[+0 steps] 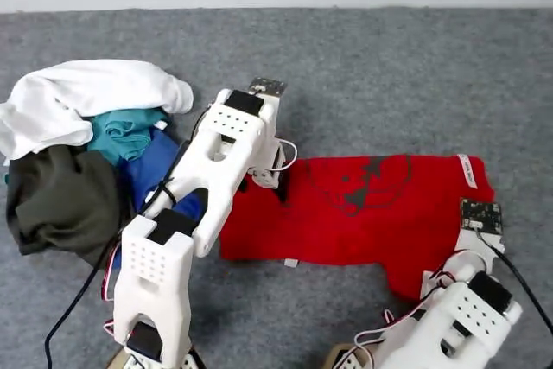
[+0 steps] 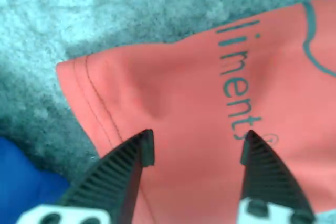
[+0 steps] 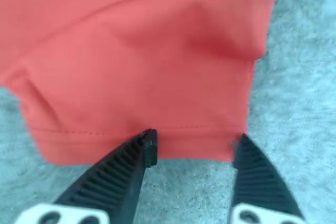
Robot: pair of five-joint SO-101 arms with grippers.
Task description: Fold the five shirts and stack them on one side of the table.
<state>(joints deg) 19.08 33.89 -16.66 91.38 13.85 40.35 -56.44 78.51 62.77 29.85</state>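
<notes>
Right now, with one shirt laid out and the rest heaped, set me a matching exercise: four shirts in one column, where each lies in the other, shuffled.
Shirts:
1. red shirt
2. white shirt
3. dark olive shirt
4. teal shirt

Places:
A. top of the pile, at its far edge
B. laid out flat, beside the pile
C. crumpled at the near end of the pile
D. in the pile, between the white shirt and the blue shirt

Pairs: 1-B; 2-A; 3-C; 4-D.
</notes>
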